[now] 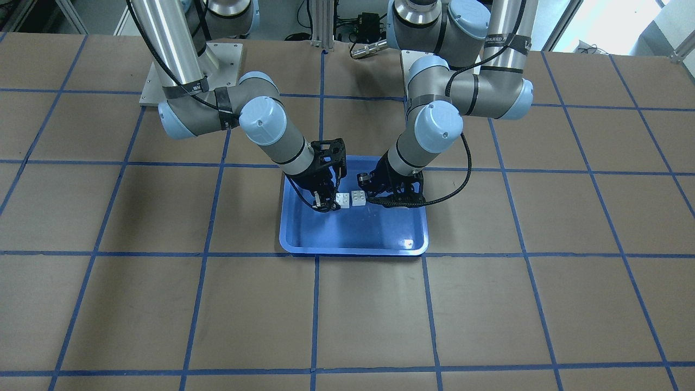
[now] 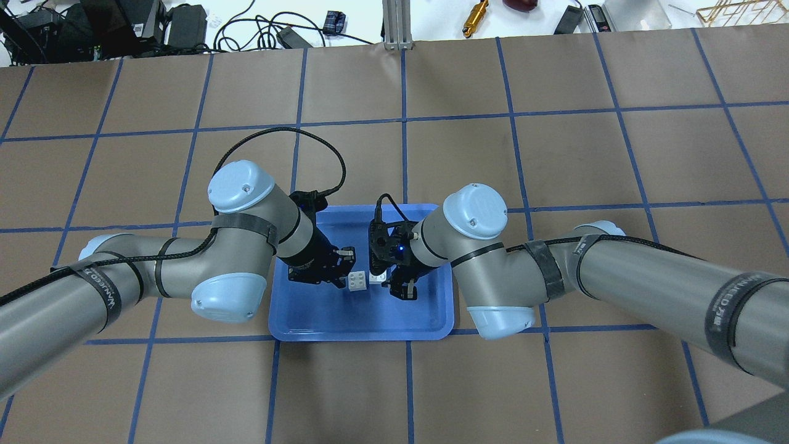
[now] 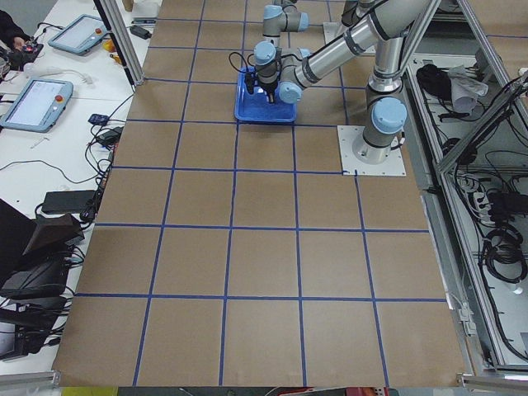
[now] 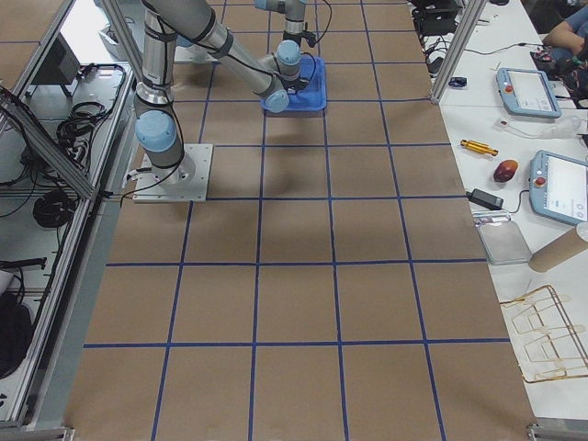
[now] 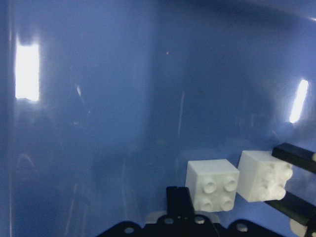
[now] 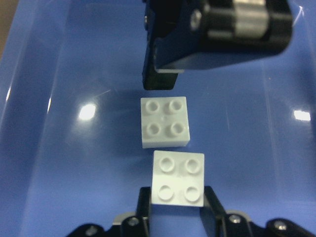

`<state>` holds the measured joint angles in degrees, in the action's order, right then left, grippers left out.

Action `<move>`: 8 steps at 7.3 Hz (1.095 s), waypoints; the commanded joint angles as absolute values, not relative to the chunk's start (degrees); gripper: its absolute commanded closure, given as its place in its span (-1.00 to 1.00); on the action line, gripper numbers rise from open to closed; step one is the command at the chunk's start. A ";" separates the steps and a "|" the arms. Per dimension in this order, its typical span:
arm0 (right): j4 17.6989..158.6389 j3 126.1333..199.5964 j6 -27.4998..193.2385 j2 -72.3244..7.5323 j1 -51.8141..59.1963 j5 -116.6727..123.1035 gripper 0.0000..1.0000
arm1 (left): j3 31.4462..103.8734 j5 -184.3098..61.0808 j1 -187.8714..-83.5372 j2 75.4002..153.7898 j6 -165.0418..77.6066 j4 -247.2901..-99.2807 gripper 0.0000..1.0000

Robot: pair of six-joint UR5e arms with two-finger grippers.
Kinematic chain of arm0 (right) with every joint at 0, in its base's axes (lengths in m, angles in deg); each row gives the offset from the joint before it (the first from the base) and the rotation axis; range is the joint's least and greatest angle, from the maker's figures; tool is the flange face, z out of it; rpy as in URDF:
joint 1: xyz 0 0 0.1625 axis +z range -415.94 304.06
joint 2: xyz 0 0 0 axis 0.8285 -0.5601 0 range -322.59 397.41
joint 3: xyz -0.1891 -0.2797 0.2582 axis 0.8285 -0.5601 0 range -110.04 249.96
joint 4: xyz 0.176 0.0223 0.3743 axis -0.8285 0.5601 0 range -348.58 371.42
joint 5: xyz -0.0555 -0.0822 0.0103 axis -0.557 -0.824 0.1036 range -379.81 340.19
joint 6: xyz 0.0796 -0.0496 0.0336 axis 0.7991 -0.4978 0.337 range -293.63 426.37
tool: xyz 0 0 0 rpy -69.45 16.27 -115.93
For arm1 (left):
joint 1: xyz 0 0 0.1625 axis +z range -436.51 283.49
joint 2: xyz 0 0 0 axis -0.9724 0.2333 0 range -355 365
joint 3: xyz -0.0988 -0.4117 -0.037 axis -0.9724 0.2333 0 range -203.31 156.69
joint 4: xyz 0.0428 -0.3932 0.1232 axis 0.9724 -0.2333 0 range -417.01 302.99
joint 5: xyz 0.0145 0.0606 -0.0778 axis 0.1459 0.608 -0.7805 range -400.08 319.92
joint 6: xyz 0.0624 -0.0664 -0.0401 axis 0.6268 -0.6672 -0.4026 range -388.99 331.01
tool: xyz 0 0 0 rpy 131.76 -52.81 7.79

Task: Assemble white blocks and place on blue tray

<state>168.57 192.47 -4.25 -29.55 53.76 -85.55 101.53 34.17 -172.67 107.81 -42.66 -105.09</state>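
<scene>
The blue tray (image 2: 370, 317) lies at the table's middle, also in the front view (image 1: 347, 233). Both white blocks are over it, studs up, a narrow gap apart and slightly askew. My right gripper (image 6: 177, 197) is shut on one block (image 6: 177, 177), which also shows in the overhead view (image 2: 376, 278). The other block (image 6: 164, 122) appears to rest on the tray floor, beside one finger (image 6: 160, 81) of my left gripper (image 2: 345, 268). That gripper's fingers are shut and hold nothing. The loose block also shows in the left wrist view (image 5: 212, 191) and the overhead view (image 2: 355, 282).
The table is brown paper with a blue tape grid (image 2: 404, 123). Both forearms lean in over the tray from either side. Cables and tools (image 2: 246, 28) lie beyond the far edge. Operator tables with tablets (image 4: 542, 92) stand past the table's far side.
</scene>
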 commanded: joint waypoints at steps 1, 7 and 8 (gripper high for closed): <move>168.57 192.48 -3.86 -29.56 54.27 -85.55 0.93 | 101.50 34.19 -172.75 107.83 -42.35 -105.17 1.00; 168.66 192.48 -2.54 -29.56 54.80 -85.37 -0.86 | 101.58 33.92 -172.84 108.01 -42.79 -105.08 1.00; 168.66 192.39 -2.45 -29.74 54.80 -85.46 -1.00 | 101.58 33.92 -172.84 107.92 -42.87 -105.08 1.00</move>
